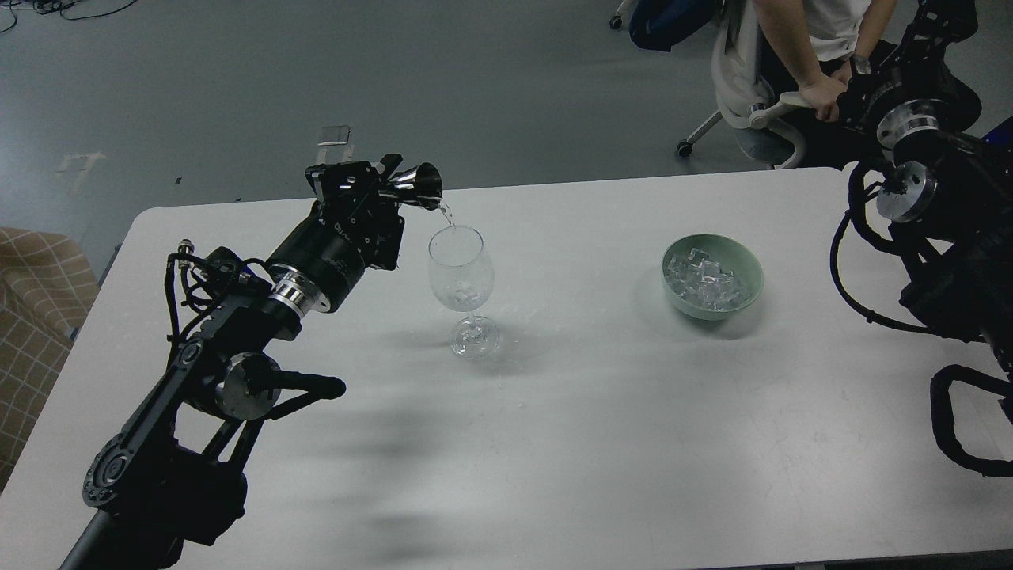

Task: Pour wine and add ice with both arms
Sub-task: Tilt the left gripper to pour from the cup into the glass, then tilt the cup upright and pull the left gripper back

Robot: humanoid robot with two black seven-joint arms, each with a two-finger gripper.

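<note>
A jigger (pixel 418 184) is held pinched in the left gripper (pixel 385 187), tipped on its side with the mouth just above and beside the rim of the glass (pixel 461 269) — so the stream lands inside the bowl, not on the table (pixel 601 443). The wine (pixel 448 214) is seen as a thin clear thread falling from the jigger lip into the glass; a little seems pooled at the bottom of the bowl, hard to tell. The glass is stood upright, left of centre, untouched by either arm.

The ice (pixel 707 281) is heaped in a green bowl (pixel 752 269), well apart to the right of the glass — placed on the right arm's side, presumably for that arm to fetch. The right arm (pixel 922 190) is kept back at the table's right edge; its gripper cannot be made out, so its state cannot be told.

Judged: pouring under way, ice step not yet begun.
</note>
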